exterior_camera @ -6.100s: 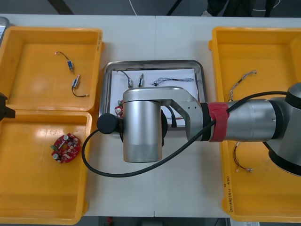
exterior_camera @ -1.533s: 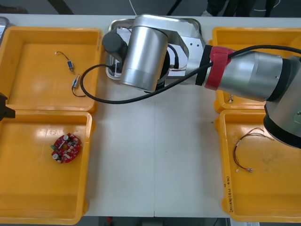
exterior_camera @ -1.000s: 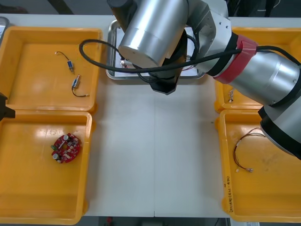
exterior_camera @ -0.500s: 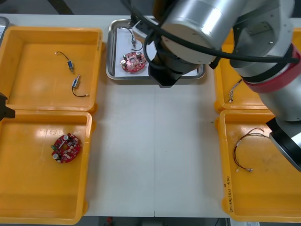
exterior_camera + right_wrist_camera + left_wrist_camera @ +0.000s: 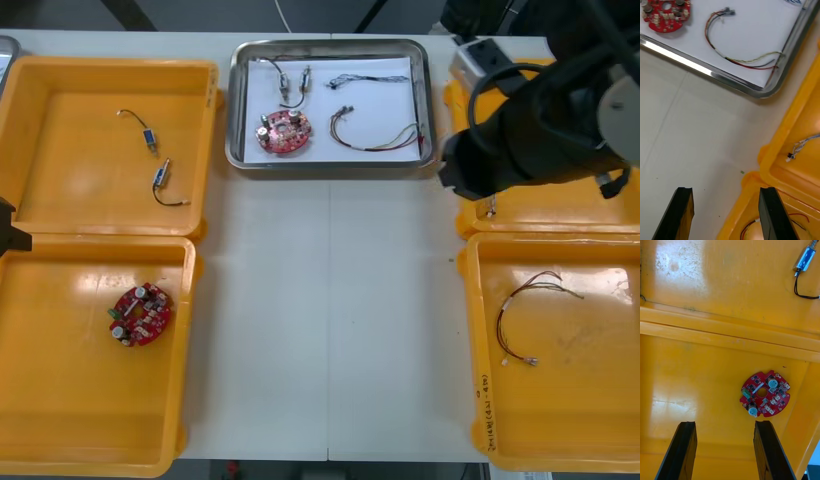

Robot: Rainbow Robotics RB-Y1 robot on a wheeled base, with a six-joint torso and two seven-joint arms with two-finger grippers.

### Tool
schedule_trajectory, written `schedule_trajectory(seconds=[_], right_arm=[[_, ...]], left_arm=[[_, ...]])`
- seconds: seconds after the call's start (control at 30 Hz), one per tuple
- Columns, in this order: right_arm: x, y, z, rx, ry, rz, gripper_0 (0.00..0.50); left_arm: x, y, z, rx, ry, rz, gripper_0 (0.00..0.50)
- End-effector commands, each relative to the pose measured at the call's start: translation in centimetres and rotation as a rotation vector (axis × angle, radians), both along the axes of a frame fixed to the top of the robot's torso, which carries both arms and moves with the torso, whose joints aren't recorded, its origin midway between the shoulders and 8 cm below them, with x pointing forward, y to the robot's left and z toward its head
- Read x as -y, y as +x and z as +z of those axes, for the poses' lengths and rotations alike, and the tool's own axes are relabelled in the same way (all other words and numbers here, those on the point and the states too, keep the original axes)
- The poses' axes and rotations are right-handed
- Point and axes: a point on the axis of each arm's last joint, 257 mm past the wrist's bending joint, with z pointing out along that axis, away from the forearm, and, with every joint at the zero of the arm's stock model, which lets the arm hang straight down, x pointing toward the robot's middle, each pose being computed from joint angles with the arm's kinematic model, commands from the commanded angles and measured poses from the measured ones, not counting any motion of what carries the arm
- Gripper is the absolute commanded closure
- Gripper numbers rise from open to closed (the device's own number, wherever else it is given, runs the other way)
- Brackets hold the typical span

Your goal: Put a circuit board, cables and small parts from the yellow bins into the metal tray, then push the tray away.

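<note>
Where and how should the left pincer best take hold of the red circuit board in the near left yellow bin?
Probably by the outer rim, at two opposite edges, from straight above: the circuit board lies flat on the yellow bin floor, apart from its walls. The open left pincer hangs beside it.

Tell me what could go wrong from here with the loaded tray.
The open right pincer hangs near the metal tray; a swing might clip its rim or the far right bin.
The red and yellow cable reaches the tray's right wall; a knock could flick it out.
The tray sits close to the far edge of the table; a push may tip it off.
The left pincer hangs open over the left bins.
</note>
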Motion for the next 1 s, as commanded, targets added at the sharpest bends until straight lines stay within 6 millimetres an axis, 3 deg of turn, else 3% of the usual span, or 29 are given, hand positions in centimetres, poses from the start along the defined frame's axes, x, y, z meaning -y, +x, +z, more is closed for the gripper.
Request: schedule_trajectory(seconds=[0.03,0.17,0.37,0.63,0.83,1.0], right_arm=[[5.7,0.1,0.9,0.022,0.095,-0.175,0.0],[9.6,-0.2,0.1,0.009,0.146,-0.285,0.0],[13.6,-1.3,-1.3,-0.014,0.18,-0.384,0.0],[17.5,-2.8,-2.9,-0.037,0.193,-0.466,0.0],[21.0,-5.2,-5.4,-0.082,0.088,-0.455,0.0],[22.6,-6.5,-6.5,-0.11,0.046,-0.456,0.0]], left_arm=[[-1.8,0.1,1.3,0.026,0.074,-0.029,0.058],[-1.8,0.1,1.3,0.026,0.074,-0.029,0.06],[-1.8,0.1,1.3,0.026,0.074,-0.029,0.056],[-1.8,0.1,1.3,0.026,0.074,-0.029,0.058],[-1.8,0.1,1.3,0.026,0.074,-0.029,0.058],[-1.8,0.1,1.3,0.026,0.074,-0.029,0.056]])
